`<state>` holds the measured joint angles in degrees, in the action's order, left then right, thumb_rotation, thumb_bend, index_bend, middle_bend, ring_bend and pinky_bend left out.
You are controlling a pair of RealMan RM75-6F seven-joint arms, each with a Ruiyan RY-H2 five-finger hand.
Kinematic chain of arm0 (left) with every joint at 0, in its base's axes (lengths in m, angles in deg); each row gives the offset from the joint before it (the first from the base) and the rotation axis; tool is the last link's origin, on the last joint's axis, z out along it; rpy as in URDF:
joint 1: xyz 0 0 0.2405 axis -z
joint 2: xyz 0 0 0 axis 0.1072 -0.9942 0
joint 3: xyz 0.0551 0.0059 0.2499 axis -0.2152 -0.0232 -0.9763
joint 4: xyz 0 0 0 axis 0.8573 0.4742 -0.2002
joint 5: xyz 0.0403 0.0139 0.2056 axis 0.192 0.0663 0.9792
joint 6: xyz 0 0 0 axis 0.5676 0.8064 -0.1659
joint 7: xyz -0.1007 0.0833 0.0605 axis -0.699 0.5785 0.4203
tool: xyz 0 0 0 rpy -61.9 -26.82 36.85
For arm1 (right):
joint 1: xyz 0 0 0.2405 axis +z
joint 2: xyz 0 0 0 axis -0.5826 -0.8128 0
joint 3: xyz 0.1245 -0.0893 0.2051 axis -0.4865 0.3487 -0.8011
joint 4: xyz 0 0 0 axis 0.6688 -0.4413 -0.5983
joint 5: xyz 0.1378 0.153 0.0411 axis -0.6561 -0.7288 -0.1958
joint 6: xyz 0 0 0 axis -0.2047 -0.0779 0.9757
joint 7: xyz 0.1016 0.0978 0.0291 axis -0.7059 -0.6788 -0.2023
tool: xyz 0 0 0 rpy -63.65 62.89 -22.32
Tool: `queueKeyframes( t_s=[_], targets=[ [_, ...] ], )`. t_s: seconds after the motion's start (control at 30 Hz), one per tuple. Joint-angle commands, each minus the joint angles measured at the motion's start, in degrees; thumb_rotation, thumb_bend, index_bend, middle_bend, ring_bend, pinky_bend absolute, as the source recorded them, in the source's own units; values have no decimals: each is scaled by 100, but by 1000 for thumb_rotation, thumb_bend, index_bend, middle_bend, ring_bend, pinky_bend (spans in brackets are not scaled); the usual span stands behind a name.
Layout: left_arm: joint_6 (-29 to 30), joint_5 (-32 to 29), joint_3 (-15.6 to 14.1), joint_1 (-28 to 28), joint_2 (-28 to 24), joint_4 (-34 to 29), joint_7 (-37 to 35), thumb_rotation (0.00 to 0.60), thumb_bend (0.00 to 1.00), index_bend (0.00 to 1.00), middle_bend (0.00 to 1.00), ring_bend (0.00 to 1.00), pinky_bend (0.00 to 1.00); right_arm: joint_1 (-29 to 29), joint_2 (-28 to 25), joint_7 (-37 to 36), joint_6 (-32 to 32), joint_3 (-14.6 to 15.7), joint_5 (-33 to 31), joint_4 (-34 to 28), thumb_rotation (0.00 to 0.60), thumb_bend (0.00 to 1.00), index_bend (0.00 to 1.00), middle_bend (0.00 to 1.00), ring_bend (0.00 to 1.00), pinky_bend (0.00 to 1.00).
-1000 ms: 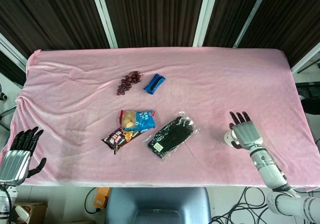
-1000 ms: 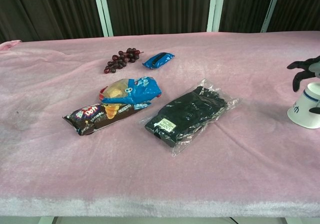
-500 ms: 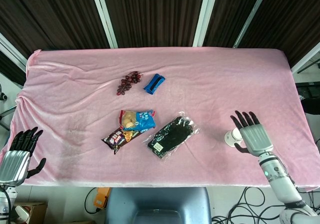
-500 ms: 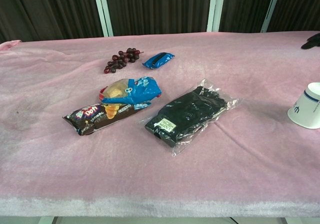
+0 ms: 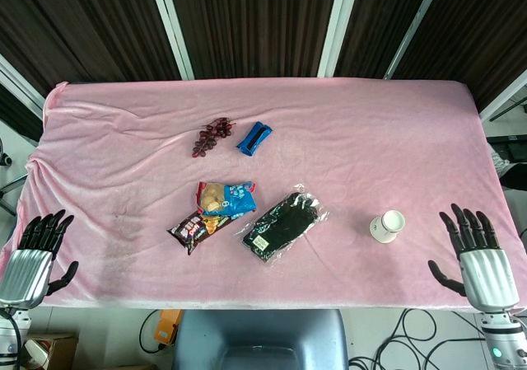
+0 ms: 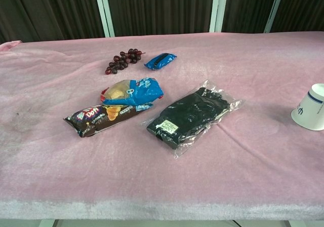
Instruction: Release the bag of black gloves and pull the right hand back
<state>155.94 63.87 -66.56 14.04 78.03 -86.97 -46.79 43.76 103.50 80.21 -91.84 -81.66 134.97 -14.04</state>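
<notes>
The clear bag of black gloves [image 5: 282, 226] lies flat on the pink cloth near the table's middle, also seen in the chest view [image 6: 190, 118], with nothing touching it. My right hand [image 5: 476, 257] hangs at the front right corner, above the table, fingers spread and empty, far from the bag. At the front left corner my left hand [image 5: 35, 251] is likewise open and empty. Neither hand appears in the chest view.
A white paper cup [image 5: 387, 227] stands right of the bag. Left of the bag lie a blue snack bag [image 5: 226, 198] and a dark snack bag [image 5: 193, 228]. Dark grapes [image 5: 212, 135] and a small blue packet [image 5: 254, 138] sit farther back.
My right hand has drawn back from beside the cup to the front right corner, out of the chest view. The bag, cup and left hand have not moved.
</notes>
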Motion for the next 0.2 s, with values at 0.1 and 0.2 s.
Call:
queueKeyframes(
  t_s=[0.1, 0.2],
  targets=[
    [16, -3, 8, -4, -8, 0, -8, 600, 372, 0, 15, 0, 0, -122, 1, -10, 336, -138, -51, 25, 600, 412, 0, 0, 0, 0],
    [32, -11, 6, -18, -12, -3, -4, 600, 371, 0, 16, 0, 0, -130, -12, 44, 444, -188, -92, -21, 600, 412, 0, 0, 0, 0]
  ],
)
